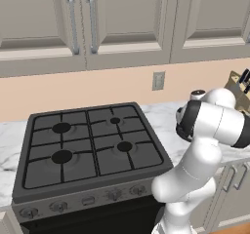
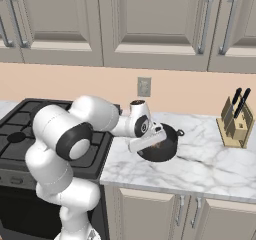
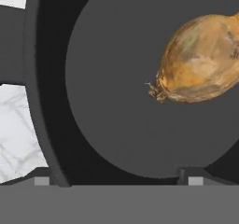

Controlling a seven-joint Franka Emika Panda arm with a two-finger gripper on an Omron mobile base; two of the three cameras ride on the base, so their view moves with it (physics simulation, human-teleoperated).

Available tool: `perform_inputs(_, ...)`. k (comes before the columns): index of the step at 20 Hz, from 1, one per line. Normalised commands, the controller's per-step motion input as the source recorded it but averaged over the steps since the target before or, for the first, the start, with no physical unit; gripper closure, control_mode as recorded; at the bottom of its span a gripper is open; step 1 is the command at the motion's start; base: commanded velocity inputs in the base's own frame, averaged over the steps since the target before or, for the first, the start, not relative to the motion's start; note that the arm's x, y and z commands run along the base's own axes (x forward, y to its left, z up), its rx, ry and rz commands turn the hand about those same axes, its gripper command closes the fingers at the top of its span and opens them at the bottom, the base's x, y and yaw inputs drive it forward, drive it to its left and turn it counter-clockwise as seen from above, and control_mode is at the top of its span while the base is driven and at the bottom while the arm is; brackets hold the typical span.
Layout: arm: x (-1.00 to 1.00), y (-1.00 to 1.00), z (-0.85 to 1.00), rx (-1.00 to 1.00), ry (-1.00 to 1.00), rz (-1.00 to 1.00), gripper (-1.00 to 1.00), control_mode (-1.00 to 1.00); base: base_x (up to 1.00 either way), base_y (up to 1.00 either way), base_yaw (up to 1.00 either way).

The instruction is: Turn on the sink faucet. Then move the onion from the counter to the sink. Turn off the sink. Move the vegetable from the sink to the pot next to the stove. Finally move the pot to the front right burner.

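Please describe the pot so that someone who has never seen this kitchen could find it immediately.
Find the black stove under the beige cabinets; the white marble counter runs to its right. The pot sits there beside the stove, below the wall outlet, under the open gripper. It is round and dark, unlike the wooden knife block, and holds a golden-brown onion.

Base views flank arm, share stove (image 1: 93, 145) and counter (image 2: 200, 159); hand view close above pot (image 3: 46, 101)
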Motion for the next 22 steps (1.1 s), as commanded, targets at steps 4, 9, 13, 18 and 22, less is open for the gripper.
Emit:
perform_inputs(4,0.0,0.03,-0.41,0.0,0.08,0.17,1.0,-1.0,0.0,0.0,0.0)
perform_inputs(9,-0.1,0.04,-0.24,0.01,0.0,0.04,1.0,-1.0,0.0,0.0,0.0)
perform_inputs(13,-0.39,0.04,0.0,0.0,-0.06,0.0,1.0,-1.0,0.0,0.0,0.0)
perform_inputs(18,-0.56,0.2,0.19,0.0,-0.08,0.0,1.0,-1.0,0.0,0.0,0.0)
perform_inputs(22,-0.44,0.5,0.27,0.0,-0.01,0.04,1.0,-1.0,0.0,0.0,0.0)
